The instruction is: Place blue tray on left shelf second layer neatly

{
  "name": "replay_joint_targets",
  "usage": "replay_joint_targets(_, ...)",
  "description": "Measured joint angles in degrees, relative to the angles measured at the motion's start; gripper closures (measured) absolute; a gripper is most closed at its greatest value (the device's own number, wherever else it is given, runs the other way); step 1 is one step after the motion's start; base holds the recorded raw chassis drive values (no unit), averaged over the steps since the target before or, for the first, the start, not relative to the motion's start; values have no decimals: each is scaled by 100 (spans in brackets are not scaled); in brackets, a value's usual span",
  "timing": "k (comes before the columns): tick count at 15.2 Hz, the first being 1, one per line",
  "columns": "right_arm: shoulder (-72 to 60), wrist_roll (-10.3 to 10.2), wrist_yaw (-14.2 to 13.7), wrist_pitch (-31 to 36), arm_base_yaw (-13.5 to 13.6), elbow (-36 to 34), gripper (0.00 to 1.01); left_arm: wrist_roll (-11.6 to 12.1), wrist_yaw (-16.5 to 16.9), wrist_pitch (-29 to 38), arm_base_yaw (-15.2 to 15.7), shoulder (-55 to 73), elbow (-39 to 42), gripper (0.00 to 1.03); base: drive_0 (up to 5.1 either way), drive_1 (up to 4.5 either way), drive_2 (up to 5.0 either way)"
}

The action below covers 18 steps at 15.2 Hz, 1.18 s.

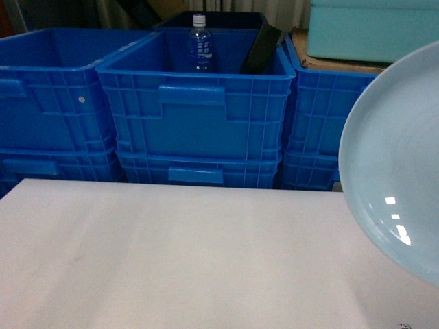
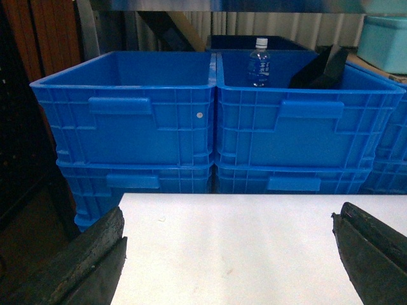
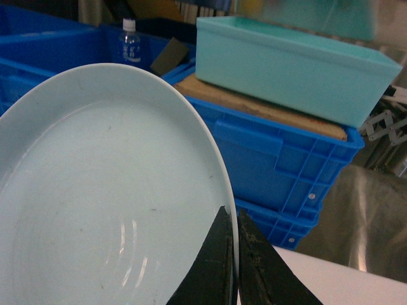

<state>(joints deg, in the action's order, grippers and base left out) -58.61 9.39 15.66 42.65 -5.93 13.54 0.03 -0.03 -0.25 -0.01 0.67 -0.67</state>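
Across the front of the head view: broad white flat tabletop, bare where visible, likely only a staging surface. Behind it, stacked deep dark-blue ribbed plastic crates, two high and side by side, one holding a clear plastic water bottle with a blue label upright beside a slanted black flat object leaning on the crate wall. Further right, on a brown board over another crate: teal rectangular plastic tub. No stainless-steel shelf clearly in view, only a blurred strip of metal at the right edge of the right wrist view, so the target tier cannot be located from here. Held up off the tabletop at the right of the head view: pale light-blue round shallow plastic tray, partly cut off by the frame edge, tilted steeply so that its hollow face looks toward the camera and to the left, rim plane nearer upright than flat; being round, no true long axis, though seen obliquely as an oval running from upper right to lower left. Pinched at its right rim by the right gripper, dark jaws closed tight with the rim edge between them, probably an edge grip chosen because so low a rim offers nothing else to grasp. Well above the near table edge, empty: left gripper, jaws spread wide apart, seemingly kept clear.
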Motion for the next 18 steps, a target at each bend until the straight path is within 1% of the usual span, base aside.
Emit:
replay_joint_targets(1, 483, -81, 33, -308, 50, 24, 99, 0, 0, -2, 0, 0, 0, 5, 0, 0, 0)
replay_joint_targets(2, 1770, -236, 243, -1316, 173, 35, 99, 0, 0, -2, 0, 0, 0, 5, 0, 0, 0)
replay_joint_targets(3, 2736, -361, 601, -2162, -133, 76, 99, 0, -2, 0, 0, 0, 0, 5, 0, 0, 0)
replay_joint_targets(4, 3067, -385, 691, -2448, -164, 79, 99, 0, 0, 0, 0, 0, 0, 5, 0, 0, 0)
replay_joint_targets(6, 3510, -389, 787, -2839, -155, 79, 99, 0, 0, 0, 0, 0, 0, 5, 0, 0, 0)
replay_joint_targets(8, 3954, -400, 789, -3244, -81, 59, 99, -2, 0, -2, 0, 0, 0, 5, 0, 0, 0)
replay_joint_targets(11, 4199, -435, 813, -3464, -98, 17, 99, 0, 0, 0, 0, 0, 0, 5, 0, 0, 0)
replay_joint_targets(15, 4507, -492, 870, -3762, -240, -20, 99, 0, 0, 0, 0, 0, 0, 5, 0, 0, 0)
replay_joint_targets(18, 4813, -492, 955, -3985, -411, -146, 99, 0, 0, 0, 0, 0, 0, 5, 0, 0, 0)
